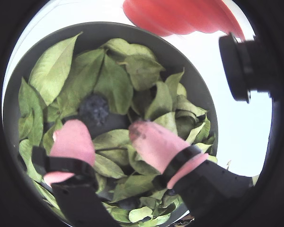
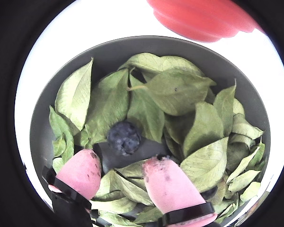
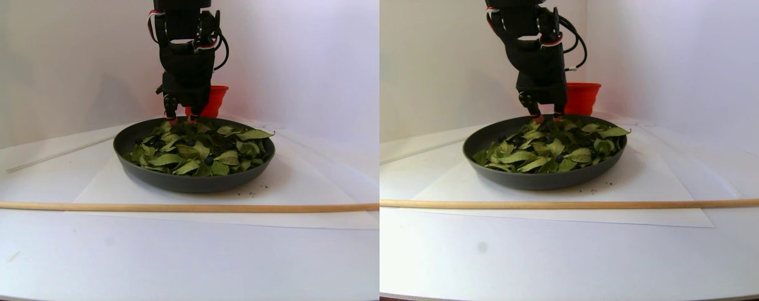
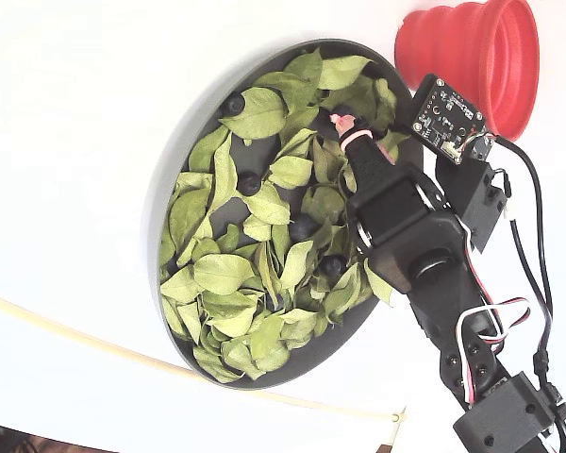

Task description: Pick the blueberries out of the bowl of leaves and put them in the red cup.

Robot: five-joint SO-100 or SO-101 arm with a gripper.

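In a wrist view: claw [image 1: 109, 137] partly open, empty, pink fingertips [image 1: 73, 139] down among the leaves [image 1: 113, 85] of the bowl [image 1: 19, 71]; one of the blueberries [image 1: 93, 109] lying just ahead of the gap, nearer the left fingertip, apparently untouched; red cup [image 1: 175, 16] far ahead, past the bowl's rim. In another wrist view: same partly open claw [image 2: 118, 172], nothing held; the berry [image 2: 124, 137] bare on dark bowl floor between and just beyond the two pink fingertips [image 2: 168, 184], leaves crowding both sides; red cup [image 2: 203, 19] again beyond the rim [image 2: 42, 118]. In the stereo pair view: claw [image 3: 181, 117] slanting down into the far side of the bowl [image 3: 191, 179], tips level with the leaf layer; red cup [image 3: 216, 100] directly behind, close to the rim; bowl resting on the white table [image 3: 166, 263], a thin wooden rod [image 3: 166, 206] lying across well in front. In the fixed view: fingertip [image 4: 344, 127] at the bowl's edge nearest the red cup [image 4: 472, 57], several more berries [image 4: 249, 184] scattered farther off among the leaves [image 4: 222, 274]. Step in hand, by judgement: final approach to a berry, grasp not yet made. Next move, probably: slight advance and descent to bring the berry between the fingertips, then a gentle close without trapping a leaf or crushing the fruit, then a lift and short carry forward to the cup.
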